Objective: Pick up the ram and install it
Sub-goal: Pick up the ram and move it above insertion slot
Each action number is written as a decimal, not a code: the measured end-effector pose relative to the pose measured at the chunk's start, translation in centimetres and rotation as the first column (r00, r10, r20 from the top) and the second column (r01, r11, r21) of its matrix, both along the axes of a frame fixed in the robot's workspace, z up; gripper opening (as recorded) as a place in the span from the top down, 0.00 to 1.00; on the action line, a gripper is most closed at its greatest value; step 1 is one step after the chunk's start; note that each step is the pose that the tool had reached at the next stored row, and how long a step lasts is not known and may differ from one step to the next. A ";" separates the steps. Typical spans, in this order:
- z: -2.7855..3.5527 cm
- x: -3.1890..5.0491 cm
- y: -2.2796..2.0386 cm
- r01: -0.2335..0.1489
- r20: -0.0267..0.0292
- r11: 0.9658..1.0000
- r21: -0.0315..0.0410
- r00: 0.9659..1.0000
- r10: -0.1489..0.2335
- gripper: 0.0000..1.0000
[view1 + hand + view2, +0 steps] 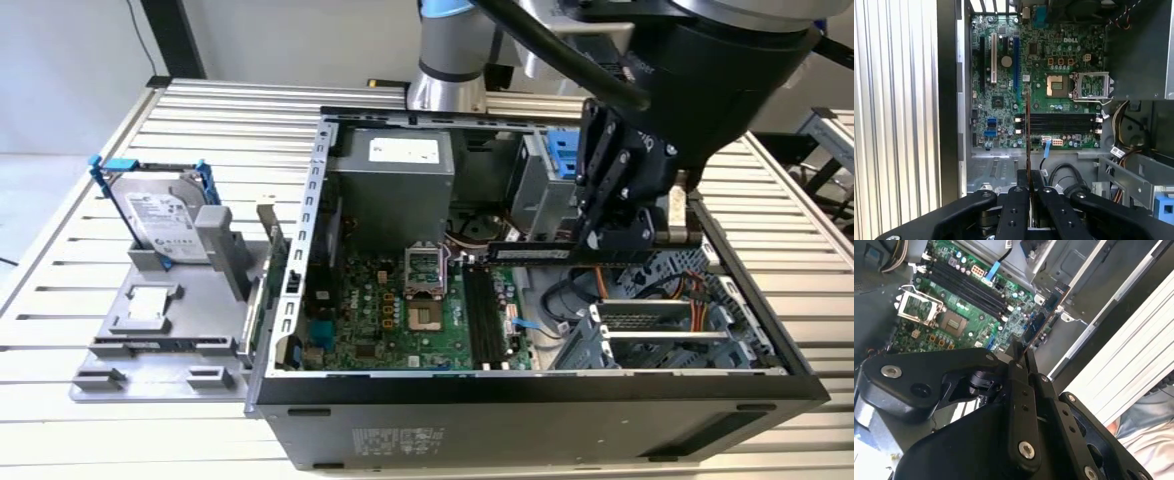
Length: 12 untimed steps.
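My gripper (617,236) hangs above the open computer case (534,385), shut on the ram (534,251), a long dark stick held level above the motherboard. In both wrist views the ram shows edge-on as a thin strip (1028,131) (1048,320) sticking out from between the black fingers (1019,200) (1030,365). The long black memory slots (483,318) (1061,123) (968,284) lie below, apart from the stick. In the first wrist view the stick's edge runs crosswise to the slots.
A silver hard drive in a blue bracket (160,215) stands on a grey holder (147,320) at the exterior view's left. Inside the case are the power supply (394,185), CPU socket (423,270), cables and a metal drive cage (667,330).
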State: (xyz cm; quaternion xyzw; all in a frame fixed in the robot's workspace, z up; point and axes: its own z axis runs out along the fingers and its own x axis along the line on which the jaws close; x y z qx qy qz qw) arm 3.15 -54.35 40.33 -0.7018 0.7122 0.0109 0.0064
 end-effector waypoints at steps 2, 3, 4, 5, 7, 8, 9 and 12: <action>0.00 0.19 0.33 0.002 0.000 1.000 0.000 1.000 -0.002 1.00; 0.00 0.24 0.54 0.003 0.000 1.000 0.000 1.000 -0.003 1.00; -0.01 0.29 0.75 0.004 0.000 1.000 -0.001 1.000 -0.004 1.00; -0.01 0.34 0.95 0.005 0.000 1.000 -0.001 1.000 -0.005 1.00; -0.01 0.44 1.37 0.007 0.000 1.000 -0.001 1.000 -0.007 1.00; -0.02 0.49 1.59 0.008 0.000 1.000 -0.001 1.000 -0.008 1.00; -0.02 0.54 1.80 0.009 0.000 1.000 -0.001 1.000 -0.009 1.00; -0.02 0.68 2.50 0.010 0.000 1.000 -0.002 1.000 -0.010 1.00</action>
